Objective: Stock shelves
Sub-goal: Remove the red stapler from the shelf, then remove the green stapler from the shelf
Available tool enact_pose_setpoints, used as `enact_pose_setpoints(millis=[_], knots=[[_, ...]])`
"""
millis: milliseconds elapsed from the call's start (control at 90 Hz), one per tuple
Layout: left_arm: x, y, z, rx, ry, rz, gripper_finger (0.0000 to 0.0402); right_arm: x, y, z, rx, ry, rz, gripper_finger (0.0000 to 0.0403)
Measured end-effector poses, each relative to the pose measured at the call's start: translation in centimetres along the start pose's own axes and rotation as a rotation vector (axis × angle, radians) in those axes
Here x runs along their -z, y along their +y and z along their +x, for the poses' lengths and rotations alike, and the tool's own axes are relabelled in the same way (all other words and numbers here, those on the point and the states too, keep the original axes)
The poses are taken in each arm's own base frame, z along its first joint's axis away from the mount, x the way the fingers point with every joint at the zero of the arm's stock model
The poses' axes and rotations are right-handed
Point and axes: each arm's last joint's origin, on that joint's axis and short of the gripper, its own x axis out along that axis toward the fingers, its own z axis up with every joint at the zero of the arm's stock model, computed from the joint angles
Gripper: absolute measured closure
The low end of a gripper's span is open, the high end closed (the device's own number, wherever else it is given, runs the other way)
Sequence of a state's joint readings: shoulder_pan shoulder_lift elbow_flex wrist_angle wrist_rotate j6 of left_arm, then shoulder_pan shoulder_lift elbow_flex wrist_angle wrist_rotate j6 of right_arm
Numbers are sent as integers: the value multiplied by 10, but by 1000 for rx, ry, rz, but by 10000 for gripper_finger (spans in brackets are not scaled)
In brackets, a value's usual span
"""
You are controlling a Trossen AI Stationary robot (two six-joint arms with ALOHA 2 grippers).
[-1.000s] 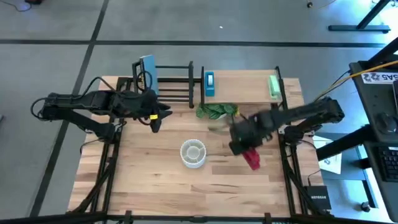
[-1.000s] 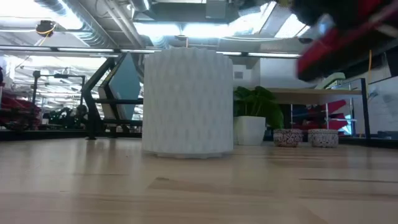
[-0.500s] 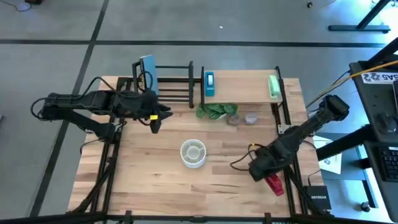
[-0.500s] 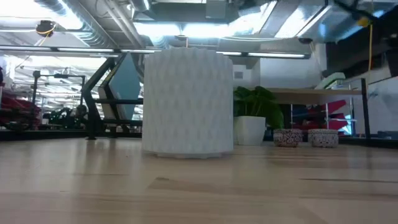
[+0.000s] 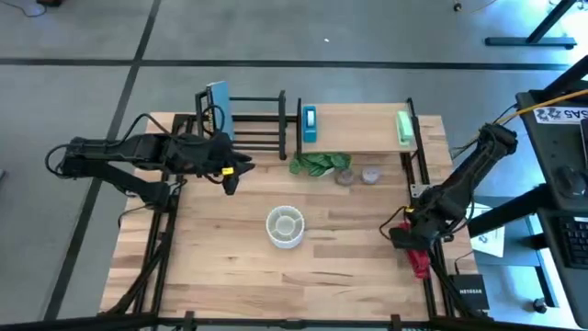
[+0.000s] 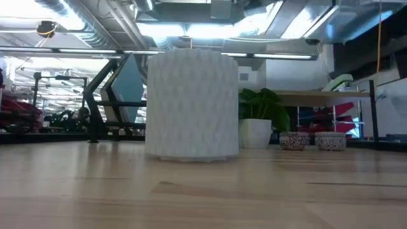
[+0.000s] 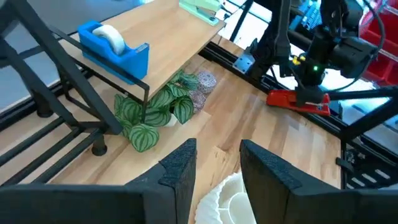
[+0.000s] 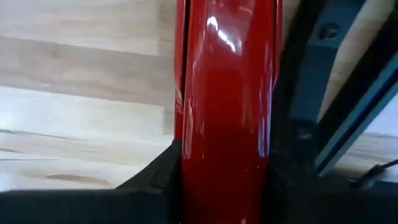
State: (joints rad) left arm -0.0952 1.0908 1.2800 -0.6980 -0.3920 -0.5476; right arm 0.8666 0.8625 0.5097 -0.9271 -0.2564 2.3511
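1. Since a second ago, the right hand [image 5: 415,250] has swung away from the middle of the desk, where it hung just in front of the plant, out to the desk's right edge, towards the near right corner. It is clamped on a red stapler [image 8: 227,93]; the right wrist view shows both fingers pressed against the stapler's sides.
2. That shift takes the stapler away from the shelves, so I judge the stocking step for this item is not advancing: it sits well apart from the light-wood shelf board [image 5: 354,129] at the desk's far edge.
3. From the high view, the right arm [image 5: 464,179] stretches from its base beyond the right edge and slants down to the hand, with the stapler over the desk's right edge.
4. Over the left part of the desk, the left hand [image 5: 230,173] has not moved; its fingers stand apart with nothing between them, just in front of the small black rack [image 5: 248,124].
5. On the shelf board stand a blue tape dispenser [image 5: 309,124] at its left end and a green item [image 5: 403,128] at its right.
6. Below the board's front edge sit the plant [image 5: 319,164] and two small round pots [image 5: 356,176]; a white ribbed cup [image 5: 286,226] stands near the desk's centre.
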Motion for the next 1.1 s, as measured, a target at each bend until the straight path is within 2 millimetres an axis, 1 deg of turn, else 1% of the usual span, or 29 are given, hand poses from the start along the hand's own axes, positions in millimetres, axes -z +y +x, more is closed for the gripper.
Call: enact_pose_setpoints(millis=[211,356,467,822,944,1100], knots=[[0,1,0,-18,-12,-18,295,-7,-1,15,-30,25,-1,285],[-1,1,0,-25,-16,-23,295,-13,-3,22,-46,-13,-9,247],[-1,1,0,-31,-21,-29,295,-15,-4,24,-53,-38,-5,230],[-1,1,0,-31,-23,-45,295,-15,-3,24,-70,-40,-50,217],[-1,1,0,-31,-23,-49,295,-11,-2,19,-82,27,-77,182],[-1,1,0,-31,-23,-48,295,-4,-2,0,-101,53,-78,118]])
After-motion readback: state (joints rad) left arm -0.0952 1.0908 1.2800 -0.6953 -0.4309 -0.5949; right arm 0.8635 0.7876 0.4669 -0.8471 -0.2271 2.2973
